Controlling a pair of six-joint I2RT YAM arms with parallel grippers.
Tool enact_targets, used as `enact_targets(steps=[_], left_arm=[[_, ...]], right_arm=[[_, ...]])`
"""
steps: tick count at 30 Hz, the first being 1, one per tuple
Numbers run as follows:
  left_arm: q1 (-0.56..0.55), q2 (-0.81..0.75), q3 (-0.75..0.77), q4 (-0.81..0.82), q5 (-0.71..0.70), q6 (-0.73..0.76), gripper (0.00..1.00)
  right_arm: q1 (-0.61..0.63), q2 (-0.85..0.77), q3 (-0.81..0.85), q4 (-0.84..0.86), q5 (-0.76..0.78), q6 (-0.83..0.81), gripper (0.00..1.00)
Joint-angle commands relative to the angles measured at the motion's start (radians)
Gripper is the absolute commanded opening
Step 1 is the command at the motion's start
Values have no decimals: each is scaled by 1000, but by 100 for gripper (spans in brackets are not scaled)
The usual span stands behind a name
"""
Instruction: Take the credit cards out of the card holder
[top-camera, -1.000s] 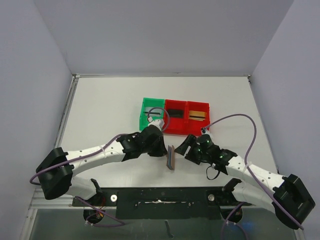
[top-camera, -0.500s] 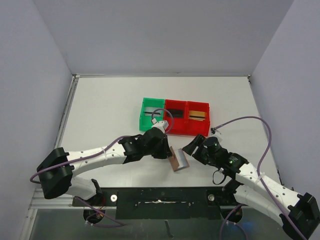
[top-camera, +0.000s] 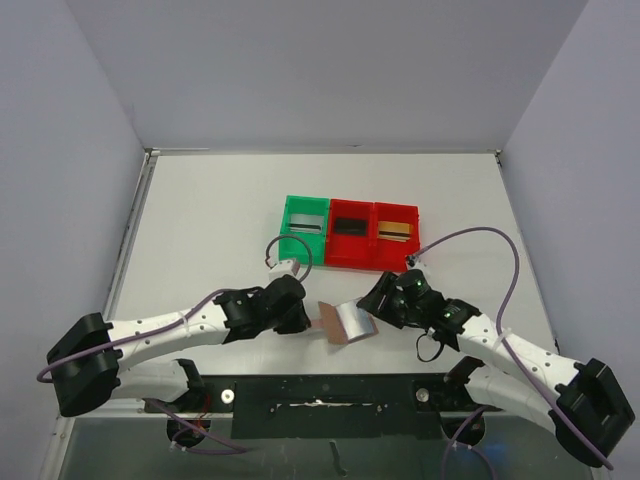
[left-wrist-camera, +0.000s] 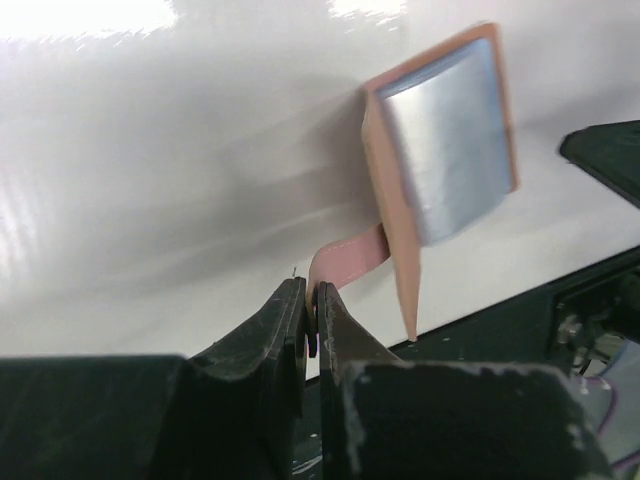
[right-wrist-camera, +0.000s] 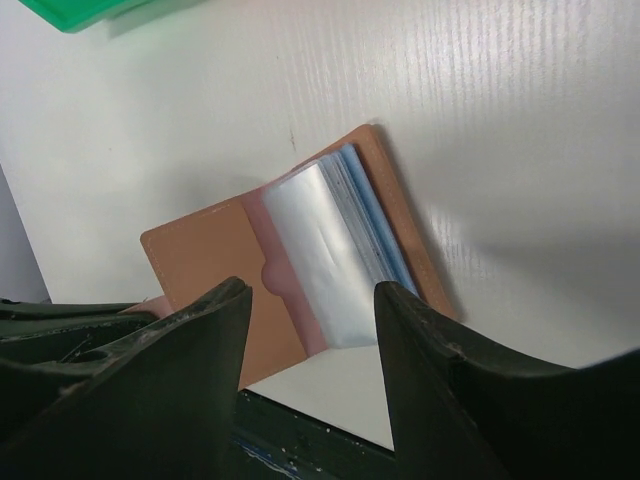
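The card holder, a tan leather wallet, lies open near the table's front edge, with shiny clear sleeves and a blue lining showing. My left gripper is shut on its snap tab, with the open wallet beyond it. My right gripper is open and empty, just above the wallet's right side. Its fingers straddle the sleeves without touching them. A grey card, a black card and a gold card lie in the bins.
A green bin and two joined red bins stand in a row behind the wallet. The green bin's corner shows in the right wrist view. A black base rail runs along the table's near edge.
My left gripper has pulled left with the snap tab, and the wallet has gone from standing nearly closed to lying open. My right gripper has hardly moved.
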Motion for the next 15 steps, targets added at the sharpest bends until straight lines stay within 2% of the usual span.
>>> enact_targets(steps=[1, 4, 9, 15], left_arm=[[13, -57, -66, -21, -33, -74, 0], [41, -68, -108, 32, 14, -54, 0], [101, -76, -99, 25, 38, -18, 0], [119, -62, -100, 48, 80, 15, 0]], right_arm=[[-3, 64, 9, 105, -65, -24, 53], [-3, 104, 7, 147, -99, -27, 53], [-4, 155, 12, 186, -136, -38, 52], [-2, 210, 11, 258, -186, -47, 50]])
